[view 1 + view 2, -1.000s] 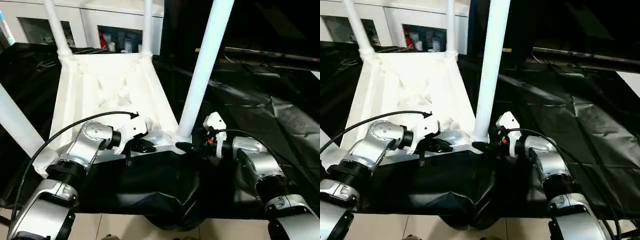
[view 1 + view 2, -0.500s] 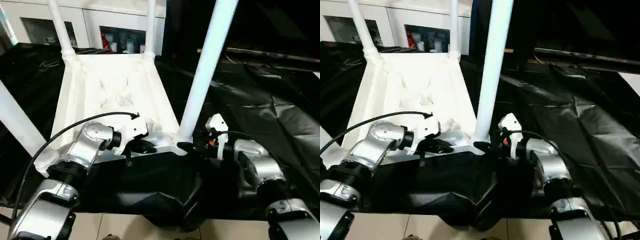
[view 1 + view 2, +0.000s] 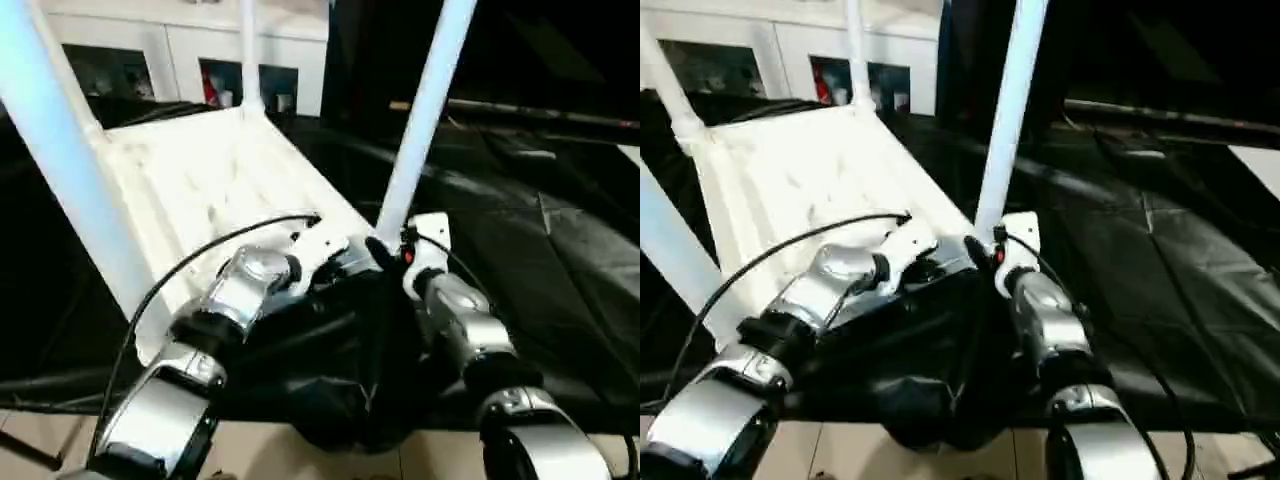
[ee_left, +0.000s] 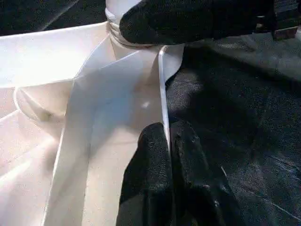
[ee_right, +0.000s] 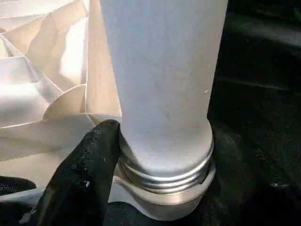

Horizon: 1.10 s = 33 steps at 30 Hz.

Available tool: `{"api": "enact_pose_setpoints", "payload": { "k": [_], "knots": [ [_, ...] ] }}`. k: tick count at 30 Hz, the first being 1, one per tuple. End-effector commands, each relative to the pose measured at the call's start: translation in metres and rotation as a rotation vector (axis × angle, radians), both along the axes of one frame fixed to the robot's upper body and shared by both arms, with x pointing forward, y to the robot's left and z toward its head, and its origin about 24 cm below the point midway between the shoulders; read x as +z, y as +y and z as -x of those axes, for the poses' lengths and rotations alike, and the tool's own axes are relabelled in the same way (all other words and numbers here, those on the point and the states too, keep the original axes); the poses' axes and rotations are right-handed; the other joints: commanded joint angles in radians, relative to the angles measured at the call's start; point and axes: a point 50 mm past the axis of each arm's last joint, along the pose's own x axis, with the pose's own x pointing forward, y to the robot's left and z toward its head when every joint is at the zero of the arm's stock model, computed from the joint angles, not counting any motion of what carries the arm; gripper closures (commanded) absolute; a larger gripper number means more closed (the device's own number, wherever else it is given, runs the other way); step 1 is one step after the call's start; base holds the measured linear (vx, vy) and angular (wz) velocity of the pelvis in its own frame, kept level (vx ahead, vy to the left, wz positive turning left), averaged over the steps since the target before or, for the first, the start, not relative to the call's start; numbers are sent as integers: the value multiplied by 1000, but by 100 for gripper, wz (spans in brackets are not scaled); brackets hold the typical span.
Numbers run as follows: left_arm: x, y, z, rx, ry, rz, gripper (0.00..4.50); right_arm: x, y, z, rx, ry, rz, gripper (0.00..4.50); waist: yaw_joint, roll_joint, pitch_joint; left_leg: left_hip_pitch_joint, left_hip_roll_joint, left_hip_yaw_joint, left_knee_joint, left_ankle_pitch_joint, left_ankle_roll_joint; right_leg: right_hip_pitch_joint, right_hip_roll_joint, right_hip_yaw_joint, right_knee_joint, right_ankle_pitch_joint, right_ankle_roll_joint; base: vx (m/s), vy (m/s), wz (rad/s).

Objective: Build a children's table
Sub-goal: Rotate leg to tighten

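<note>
- While the tabletop point(image 3: 210, 180) lies upside down on the black cloth point(image 3: 560, 240) of the work table, its ribbed underside faces up and its near edge sits by the cloth's near rim, left of the scene's middle.
- Four legs stand up from its corner sockets: the near right leg point(image 3: 420, 120), the near left leg point(image 3: 60, 150), the far right leg point(image 3: 247, 50) and the far left leg point(image 3: 662, 85).
- At the near right socket point(image 5: 164, 197) the leg's threaded end shows as rings just above the socket's rim, so the leg is in but the thread is not fully hidden.
- Ribs point(image 5: 51, 70) fan out from that socket across the underside, forming open pockets with nothing in them that I can make out.
- The left gripper point(image 4: 167, 155) is pinched tight on the thin near wall point(image 4: 162, 84) of the tabletop, one finger on each side, just left of the near right socket.
- The right gripper point(image 3: 385, 255) is at the foot of the near right leg; one black finger point(image 5: 80, 179) rests against the leg beside the threaded rings, and the jaws stand apart around the leg's base.
- Far behind, white cabinets point(image 3: 180, 60) with glass doors hold small items too blurred to name.
</note>
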Motion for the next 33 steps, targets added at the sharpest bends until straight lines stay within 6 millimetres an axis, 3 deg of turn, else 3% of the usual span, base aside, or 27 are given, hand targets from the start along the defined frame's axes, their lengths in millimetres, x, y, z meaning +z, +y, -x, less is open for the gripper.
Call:
{"api": "enact_pose_setpoints", "payload": {
  "k": [1,2,3,5,12,15,20,23,24,29,33],
  "knots": [
    [-14,-26,15,-92,45,35,450,6,43,8,241,-44,-42,110,0,-13,-40,2,24,-14,-66,-322,44,23,-55,39,-93,-504,-91,0,0,0],
    [-13,-24,15,-107,39,41,450,7,40,7,250,-54,-39,104,0,-12,-40,3,24,-14,-66,-321,45,23,-55,39,-94,-507,-90,0,0,0],
    [-12,-20,14,-114,37,46,450,9,35,7,260,-65,-35,80,1,-19,-42,-1,24,-14,-65,-307,52,26,-55,39,-92,-498,-88,0,0,0],
    [-12,-11,12,-91,42,37,450,11,27,6,280,-75,-32,71,2,-15,-41,-1,26,-13,-65,-299,57,26,-56,40,-90,-487,-96,0,0,0],
    [-6,22,21,-299,82,61,450,17,-14,16,575,-76,69,71,10,-18,-42,-5,28,-12,-63,-271,79,33,-59,40,-86,-467,-107,0,0,0],
    [-5,38,26,-348,142,52,450,21,-25,20,664,-69,87,71,8,-13,-43,-4,35,-11,-66,-240,77,33,-56,42,-72,-375,-152,0,0,0],
    [-3,48,28,-371,169,57,450,24,-29,22,719,-62,99,71,11,-11,-44,-1,39,-8,-65,-231,69,34,-54,44,-57,-269,-205,0,0,0],
    [-3,51,27,-358,163,54,450,22,-25,23,752,-39,80,71,12,-15,-43,0,37,-7,-64,-240,62,35,-54,46,-57,-275,-204,0,0,0],
    [-3,51,27,-358,163,54,450,22,-25,23,752,-39,80,97,12,-15,-43,0,36,-6,-64,-243,61,35,-55,47,-58,-283,-202,0,0,0],
    [-4,51,28,-351,160,62,450,19,-22,26,780,-22,73,141,17,-18,-42,1,36,-6,-64,-239,57,35,-57,48,-62,-328,-179,0,0,0],
    [-5,50,29,-348,158,65,450,17,-22,28,788,-12,74,167,17,-19,-44,2,37,-5,-62,-221,60,35,-55,48,-57,-291,-188,0,0,0]
  ]
}}
